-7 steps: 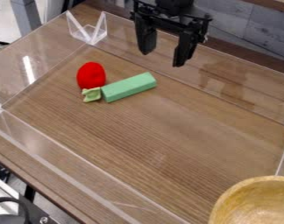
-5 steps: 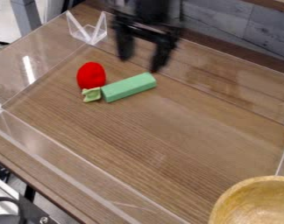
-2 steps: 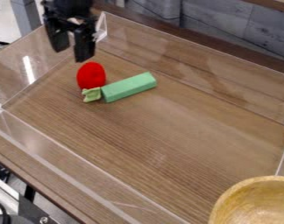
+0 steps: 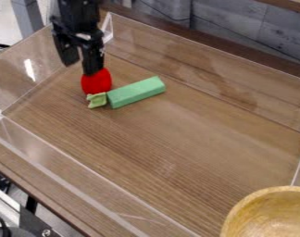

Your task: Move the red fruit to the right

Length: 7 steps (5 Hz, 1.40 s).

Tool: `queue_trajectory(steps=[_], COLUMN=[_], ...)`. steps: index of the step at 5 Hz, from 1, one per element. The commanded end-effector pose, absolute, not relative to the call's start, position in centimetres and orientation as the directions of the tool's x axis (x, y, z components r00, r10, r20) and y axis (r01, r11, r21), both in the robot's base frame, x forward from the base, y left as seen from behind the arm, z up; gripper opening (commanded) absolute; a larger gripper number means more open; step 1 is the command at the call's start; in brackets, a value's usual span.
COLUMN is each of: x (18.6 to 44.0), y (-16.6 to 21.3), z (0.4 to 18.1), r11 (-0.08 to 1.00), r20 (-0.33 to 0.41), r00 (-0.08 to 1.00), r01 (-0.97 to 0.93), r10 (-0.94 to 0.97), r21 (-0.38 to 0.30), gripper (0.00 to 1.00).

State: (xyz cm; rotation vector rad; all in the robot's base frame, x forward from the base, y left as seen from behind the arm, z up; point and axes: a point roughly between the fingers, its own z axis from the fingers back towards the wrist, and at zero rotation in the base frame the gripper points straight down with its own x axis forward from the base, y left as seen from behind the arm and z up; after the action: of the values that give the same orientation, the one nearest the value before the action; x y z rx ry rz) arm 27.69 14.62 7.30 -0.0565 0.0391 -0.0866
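The red fruit (image 4: 95,83) lies at the left of the wooden table, its pale green cap (image 4: 98,99) toward the camera. Its right side rests against a light green rectangular block (image 4: 138,92). My black gripper (image 4: 81,63) hangs just above the fruit's far end, pointing down. Its two fingers (image 4: 68,52) stand apart, open, with nothing between them. The nearer finger covers the fruit's top edge; I cannot tell if it touches.
A clear acrylic wall (image 4: 29,69) rings the wooden table (image 4: 178,148). A clear folded stand (image 4: 103,26) sits at the back left behind the gripper. The rim of a wooden bowl (image 4: 274,215) shows at the bottom right corner.
The gripper swept from the back centre to the left and came down over the red fruit, staying open. The fruit and the block have not moved.
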Motion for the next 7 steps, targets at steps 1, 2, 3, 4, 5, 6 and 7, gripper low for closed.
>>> queue_trajectory(steps=[1, 2, 3, 4, 5, 6, 7], x=[29.4, 30.2, 30.6, 30.9, 31.6, 32.1, 31.9], y=[15.3, 15.3, 15.6, 15.9, 16.5, 17.0, 17.8], z=[8.8, 8.5, 8.1, 7.6, 6.6, 5.8, 5.9], r11=[0.996, 0.996, 0.992, 0.988, 0.988, 0.988, 0.990], r20=[0.037, 0.046, 0.052, 0.056, 0.061, 0.064, 0.069], r00=[0.996, 0.995, 0.992, 0.988, 0.988, 0.988, 0.990], r01=[0.081, 0.088, 0.118, 0.148, 0.146, 0.144, 0.126], r10=[-0.080, -0.087, -0.116, -0.146, -0.143, -0.140, -0.122], r21=[-0.027, -0.032, -0.037, -0.042, -0.047, -0.053, -0.063], gripper=[1.00, 1.00, 1.00, 1.00, 1.00, 1.00, 1.00])
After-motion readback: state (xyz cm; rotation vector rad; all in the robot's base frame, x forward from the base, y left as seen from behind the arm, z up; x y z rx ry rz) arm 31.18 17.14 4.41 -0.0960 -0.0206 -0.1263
